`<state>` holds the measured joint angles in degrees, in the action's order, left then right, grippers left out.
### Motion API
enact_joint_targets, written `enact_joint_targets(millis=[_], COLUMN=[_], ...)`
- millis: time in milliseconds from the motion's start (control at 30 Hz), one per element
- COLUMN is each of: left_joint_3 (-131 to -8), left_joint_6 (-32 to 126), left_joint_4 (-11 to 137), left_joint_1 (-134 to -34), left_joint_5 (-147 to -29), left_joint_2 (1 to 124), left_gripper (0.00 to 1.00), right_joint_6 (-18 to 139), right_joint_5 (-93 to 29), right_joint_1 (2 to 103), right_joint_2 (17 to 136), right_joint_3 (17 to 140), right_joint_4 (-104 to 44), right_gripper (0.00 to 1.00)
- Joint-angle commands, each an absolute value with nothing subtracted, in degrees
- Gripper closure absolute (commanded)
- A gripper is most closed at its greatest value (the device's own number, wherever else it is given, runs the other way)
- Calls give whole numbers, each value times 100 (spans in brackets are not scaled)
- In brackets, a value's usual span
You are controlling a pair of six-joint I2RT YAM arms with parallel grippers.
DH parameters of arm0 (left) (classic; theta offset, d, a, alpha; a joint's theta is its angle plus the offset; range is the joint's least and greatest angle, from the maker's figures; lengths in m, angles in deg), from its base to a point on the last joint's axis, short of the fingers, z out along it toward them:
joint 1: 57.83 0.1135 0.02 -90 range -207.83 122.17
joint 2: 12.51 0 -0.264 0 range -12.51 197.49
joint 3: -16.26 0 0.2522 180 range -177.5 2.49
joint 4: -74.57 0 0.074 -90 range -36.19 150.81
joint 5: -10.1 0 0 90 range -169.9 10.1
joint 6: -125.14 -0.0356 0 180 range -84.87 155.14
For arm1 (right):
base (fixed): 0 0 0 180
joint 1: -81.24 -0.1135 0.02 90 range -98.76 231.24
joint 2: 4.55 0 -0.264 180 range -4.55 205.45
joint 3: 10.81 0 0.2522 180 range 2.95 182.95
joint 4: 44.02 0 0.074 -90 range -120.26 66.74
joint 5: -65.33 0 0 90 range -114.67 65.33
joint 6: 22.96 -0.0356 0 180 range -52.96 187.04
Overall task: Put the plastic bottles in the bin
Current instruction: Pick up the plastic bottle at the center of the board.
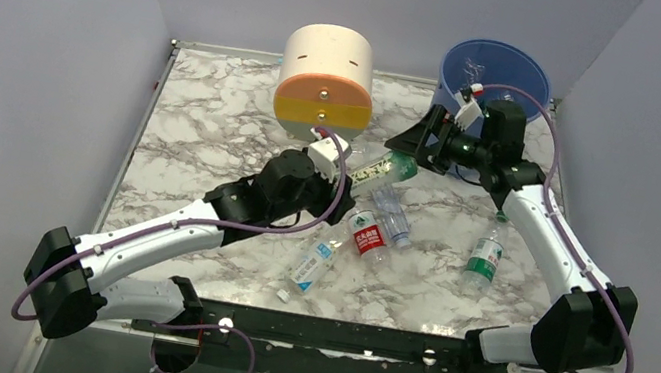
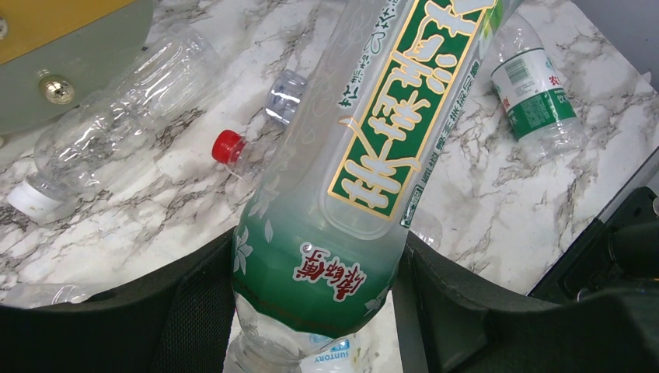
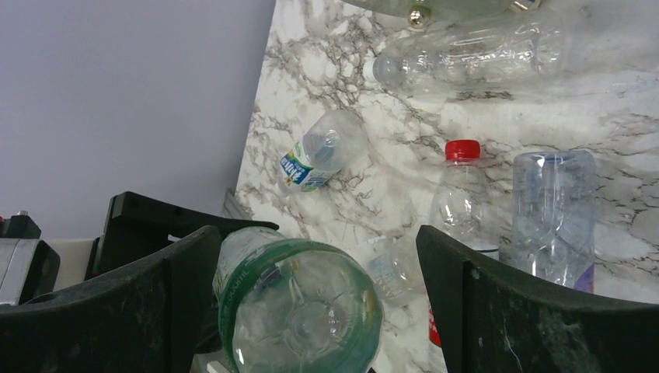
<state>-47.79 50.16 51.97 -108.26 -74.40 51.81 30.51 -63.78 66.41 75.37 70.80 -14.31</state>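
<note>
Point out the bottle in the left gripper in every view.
Top external: the held bottle is mid-table, slanting from the left gripper toward the open right gripper.
Left wrist: it fills the centre, gripped near the bottom edge.
Right wrist: its base end shows at bottom centre, inside the open gripper.
Shared landmark: the red-capped bottle.
</note>
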Motion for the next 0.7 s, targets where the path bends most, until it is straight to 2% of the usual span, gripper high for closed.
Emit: enact_joint_targets(millis=[0, 667], left_joint_3=[-4713, -4541], left_joint_6=[5060, 5166], left_joint_4=[5421, 5603], left_joint_1=[-10728, -10569], left_joint_5=[-7272, -7173], left_joint_2=[5126, 5010], left_gripper=[41, 41], right_joint_6=[2969, 2902], right_joint_5=[-6545, -6436], right_joint_1=[6528, 6127], right_joint_2=[7577, 7638], right_joint_3=[7035, 6862], right_joint_4=[-1637, -1747], right_gripper=[0, 0])
